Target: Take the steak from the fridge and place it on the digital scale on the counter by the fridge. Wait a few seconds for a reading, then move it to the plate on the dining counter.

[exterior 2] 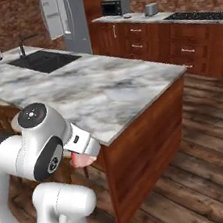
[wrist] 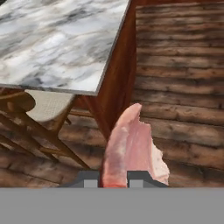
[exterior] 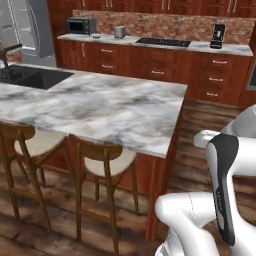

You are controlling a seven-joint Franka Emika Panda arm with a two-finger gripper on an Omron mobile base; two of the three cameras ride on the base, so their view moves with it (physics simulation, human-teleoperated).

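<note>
The steak [wrist: 131, 148], a pink-red slab of raw meat, sticks up between my fingertips in the hand view, and my gripper [wrist: 113, 179] is shut on it. In the right base view the steak [exterior 2: 83, 160] hangs under the gripper [exterior 2: 84, 155], just below the near corner of the dining counter [exterior 2: 94, 85]. That marble island [exterior: 115, 105] spreads ahead, with its corner and edge [wrist: 57, 43] above the meat. The fridge [exterior: 30, 25] [exterior 2: 69, 18] stands far back, beside the counter [exterior: 100, 39] [exterior 2: 135, 20]. The plate is out of view, and I cannot make out the digital scale.
Two wooden stools [exterior: 105, 160] [exterior: 30, 145] stand under the island's near edge. A black sink [exterior: 30, 75] [exterior 2: 43, 60] is set in its far end. Microwave [exterior: 81, 25], toaster [exterior: 120, 31] and cooktop [exterior: 162, 42] line the back counter. Plank floor [wrist: 183, 65] lies to the right.
</note>
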